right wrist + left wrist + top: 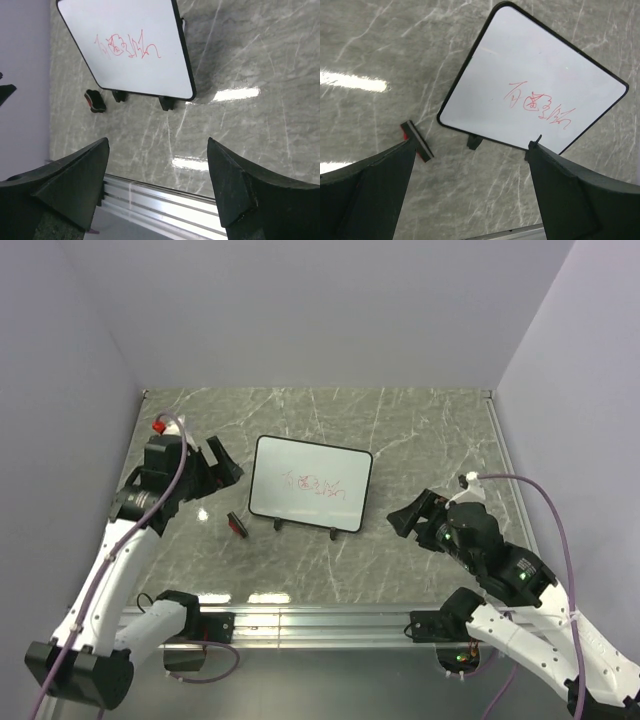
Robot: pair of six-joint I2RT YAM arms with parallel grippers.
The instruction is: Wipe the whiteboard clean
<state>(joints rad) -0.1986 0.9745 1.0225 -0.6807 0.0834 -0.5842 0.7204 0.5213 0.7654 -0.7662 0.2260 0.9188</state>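
Observation:
The whiteboard [310, 483] stands on the marble table at the centre, white with a black rim and small black feet, with red scribbles [318, 485] across it. It also shows in the left wrist view [520, 85] and the right wrist view [135, 55]. The small red and black eraser [237, 525] lies on the table just off the board's near left corner, and shows in both wrist views [416, 142] [95, 101]. My left gripper [225, 462] [472, 147] hangs open and empty left of the board. My right gripper [408, 512] [157, 142] is open and empty to the board's right.
The grey marble tabletop [420, 430] is enclosed by pale walls at the back and both sides. A metal rail [320, 620] runs along the near edge and also shows in the right wrist view [165, 205].

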